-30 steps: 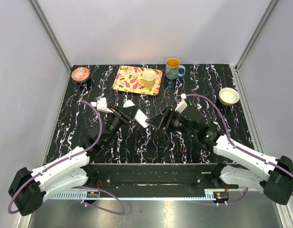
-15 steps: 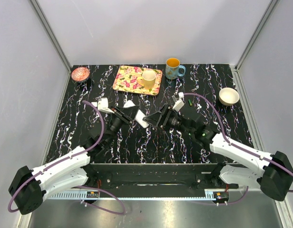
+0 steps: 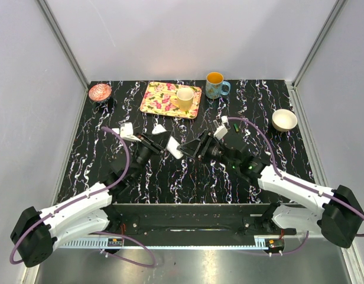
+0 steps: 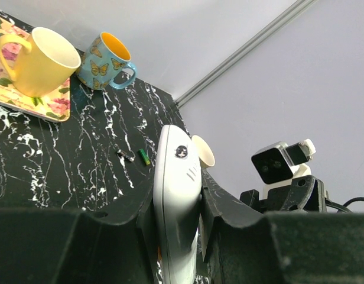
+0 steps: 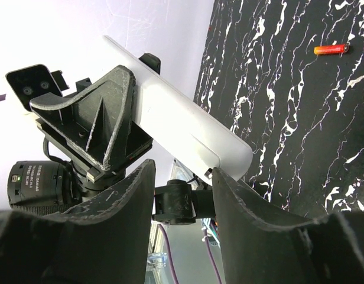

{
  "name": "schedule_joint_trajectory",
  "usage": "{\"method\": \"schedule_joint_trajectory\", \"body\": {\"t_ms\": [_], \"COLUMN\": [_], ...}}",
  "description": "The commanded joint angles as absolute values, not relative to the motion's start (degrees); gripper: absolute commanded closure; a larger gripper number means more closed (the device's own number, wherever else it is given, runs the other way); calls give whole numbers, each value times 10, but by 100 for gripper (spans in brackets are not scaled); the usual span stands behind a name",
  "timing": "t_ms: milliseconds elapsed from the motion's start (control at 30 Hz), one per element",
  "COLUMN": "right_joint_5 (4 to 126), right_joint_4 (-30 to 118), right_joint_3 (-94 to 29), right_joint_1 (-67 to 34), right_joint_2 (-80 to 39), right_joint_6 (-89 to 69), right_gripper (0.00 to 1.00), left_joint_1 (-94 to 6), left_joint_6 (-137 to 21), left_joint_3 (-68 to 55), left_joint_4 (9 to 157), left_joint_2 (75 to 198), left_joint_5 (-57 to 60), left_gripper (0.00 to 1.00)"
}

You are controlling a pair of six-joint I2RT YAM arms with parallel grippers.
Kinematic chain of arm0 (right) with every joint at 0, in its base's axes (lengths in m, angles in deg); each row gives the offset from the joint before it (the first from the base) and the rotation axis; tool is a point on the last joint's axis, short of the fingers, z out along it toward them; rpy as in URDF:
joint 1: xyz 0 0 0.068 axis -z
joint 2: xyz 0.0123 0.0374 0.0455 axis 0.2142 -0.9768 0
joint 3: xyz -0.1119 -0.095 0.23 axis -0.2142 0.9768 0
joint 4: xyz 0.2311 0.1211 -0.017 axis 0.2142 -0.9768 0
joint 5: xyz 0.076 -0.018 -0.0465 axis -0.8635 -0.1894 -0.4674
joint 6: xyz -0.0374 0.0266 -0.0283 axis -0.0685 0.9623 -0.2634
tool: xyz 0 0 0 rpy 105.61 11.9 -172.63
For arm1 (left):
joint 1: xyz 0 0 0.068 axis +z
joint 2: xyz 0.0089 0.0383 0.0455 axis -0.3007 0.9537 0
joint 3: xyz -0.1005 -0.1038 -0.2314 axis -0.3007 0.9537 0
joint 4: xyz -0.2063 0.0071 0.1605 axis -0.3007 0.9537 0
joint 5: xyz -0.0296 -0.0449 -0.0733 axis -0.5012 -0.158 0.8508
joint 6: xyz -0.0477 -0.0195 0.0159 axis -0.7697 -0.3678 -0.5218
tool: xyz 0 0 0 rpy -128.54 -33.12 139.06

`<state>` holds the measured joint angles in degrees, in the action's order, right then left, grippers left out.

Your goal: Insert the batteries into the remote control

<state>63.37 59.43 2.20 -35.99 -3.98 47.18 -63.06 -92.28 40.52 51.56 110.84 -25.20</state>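
Note:
My left gripper (image 3: 168,145) is shut on the white remote control (image 3: 175,148) and holds it off the table; in the left wrist view the remote (image 4: 177,177) stands edge-on between the jaws. My right gripper (image 3: 189,148) is open, right at the remote's free end. In the right wrist view the remote (image 5: 182,118) ends at one fingertip, and the gap between the jaws (image 5: 182,168) is empty. A red-orange battery (image 5: 331,49) lies on the table. A dark battery (image 4: 125,155) and a green one (image 4: 145,157) lie together further back.
A floral tray (image 3: 161,103) with a yellow mug (image 3: 184,97) stands at the back, a blue mug (image 3: 215,86) beside it. A white bowl (image 3: 284,120) is at the right, a pink dish (image 3: 100,92) at the back left.
My right gripper has moved left, up to the free end of the remote. My left gripper and the remote have barely moved.

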Motion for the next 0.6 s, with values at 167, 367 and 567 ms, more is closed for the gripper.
{"method": "schedule_joint_trajectory", "body": {"t_ms": [167, 367, 567], "right_joint_5": [619, 621, 626], "right_joint_4": [653, 656, 661], "right_joint_3": [35, 41, 41], "right_joint_1": [-363, -363, -363], "right_joint_2": [-46, -46, -47], "right_joint_6": [516, 522, 522], "right_gripper": [46, 46, 46], "left_joint_1": [-641, -641, -643], "left_joint_6": [-905, -910, -922], "left_joint_3": [408, 410, 418], "left_joint_4": [489, 486, 478], "left_joint_2": [1082, 1083, 1084], "left_joint_5": [-308, -303, -284], "left_gripper": [100, 100, 100]}}
